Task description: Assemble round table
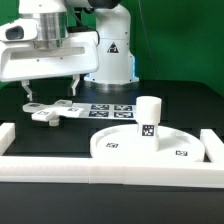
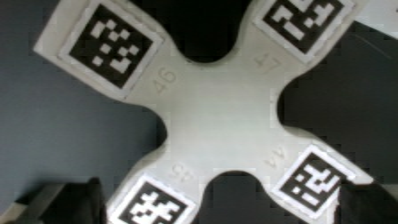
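The white cross-shaped foot piece (image 1: 55,112) stands on its short central peg on the black table at the exterior view's left. My gripper (image 1: 52,96) hangs just above it, jaws spread to either side of it and holding nothing. The wrist view is filled by the foot piece (image 2: 214,110), with a tag on each arm, and two dark fingertips show at the bottom corners. The large round disc (image 1: 112,146) lies at the front right. The short cylinder leg (image 1: 149,118) stands upright on it.
The marker board (image 1: 112,107) lies on the table behind the disc. Long white border rails run along the front (image 1: 100,171), the left (image 1: 8,135) and the right (image 1: 212,146). The arm's base (image 1: 110,55) stands at the back.
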Controlling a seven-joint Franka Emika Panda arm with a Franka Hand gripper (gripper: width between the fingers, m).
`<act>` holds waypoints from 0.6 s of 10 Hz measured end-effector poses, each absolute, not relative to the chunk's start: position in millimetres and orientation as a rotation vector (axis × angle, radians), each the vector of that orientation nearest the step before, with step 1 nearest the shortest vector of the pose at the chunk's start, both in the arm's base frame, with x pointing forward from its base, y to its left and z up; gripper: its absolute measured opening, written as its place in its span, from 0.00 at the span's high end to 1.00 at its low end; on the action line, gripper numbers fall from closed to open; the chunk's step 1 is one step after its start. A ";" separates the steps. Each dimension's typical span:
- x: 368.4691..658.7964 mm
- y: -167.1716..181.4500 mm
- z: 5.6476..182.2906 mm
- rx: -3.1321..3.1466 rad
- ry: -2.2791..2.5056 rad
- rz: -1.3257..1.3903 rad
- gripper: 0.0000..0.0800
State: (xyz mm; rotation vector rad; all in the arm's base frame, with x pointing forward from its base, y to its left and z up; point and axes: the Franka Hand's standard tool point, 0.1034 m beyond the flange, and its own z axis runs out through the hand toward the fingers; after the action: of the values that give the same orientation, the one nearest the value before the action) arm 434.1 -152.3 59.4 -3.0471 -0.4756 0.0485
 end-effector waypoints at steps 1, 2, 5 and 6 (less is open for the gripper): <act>432.0 -151.9 56.3 -3.045 -0.475 0.058 0.19; 430.1 -151.8 52.9 -3.044 -0.476 0.065 0.19; 426.7 -151.0 47.6 -3.040 -0.476 0.081 0.19; 425.8 -151.0 46.4 -3.039 -0.475 0.085 0.19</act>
State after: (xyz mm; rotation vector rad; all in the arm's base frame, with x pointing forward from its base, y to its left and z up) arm 425.8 -151.0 46.4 -3.0393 -0.4749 0.0850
